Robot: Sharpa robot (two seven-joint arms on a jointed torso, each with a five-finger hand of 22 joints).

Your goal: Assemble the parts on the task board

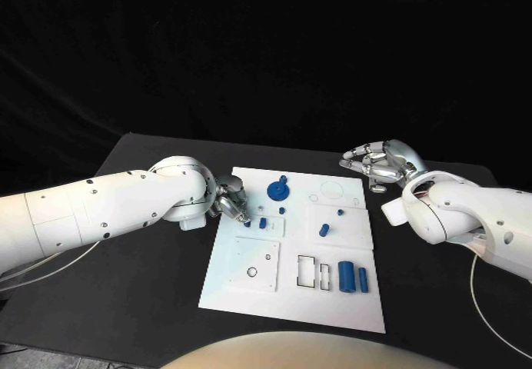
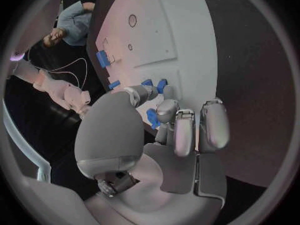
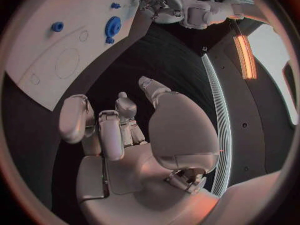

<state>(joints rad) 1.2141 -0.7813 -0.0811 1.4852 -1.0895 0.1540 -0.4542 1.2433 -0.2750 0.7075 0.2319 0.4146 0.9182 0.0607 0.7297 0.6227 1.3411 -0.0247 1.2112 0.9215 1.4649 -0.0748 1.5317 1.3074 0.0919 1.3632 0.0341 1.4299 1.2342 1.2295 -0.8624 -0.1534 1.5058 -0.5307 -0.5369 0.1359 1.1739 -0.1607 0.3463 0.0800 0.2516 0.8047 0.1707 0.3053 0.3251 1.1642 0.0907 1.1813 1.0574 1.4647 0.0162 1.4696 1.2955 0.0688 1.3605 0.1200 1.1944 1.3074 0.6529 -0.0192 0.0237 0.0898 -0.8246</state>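
Observation:
The white task board point(image 1: 290, 304) lies mid-table. My left hand point(image 1: 231, 203) reaches over the board's far left edge and pinches a small blue part point(image 2: 152, 118) between thumb and a finger, close above the board. Beside it another small blue part point(image 1: 263, 223) sits in a recess. A blue gear point(image 1: 278, 190) stands farther back, and a blue peg point(image 1: 324, 229) lies mid-board. Two blue cylinders point(image 1: 354, 276) lie at the near right. My right hand point(image 1: 378, 164) hovers off the board's far right corner, fingers curled in and holding nothing. The right wrist view shows the gear point(image 3: 112, 25) and board point(image 3: 37, 60).
A raised white plate point(image 1: 253, 263) with small holes takes up the board's near left. Rectangular recesses point(image 1: 314, 273) lie next to the cylinders. Black table point(image 1: 144, 284) surrounds the board on all sides.

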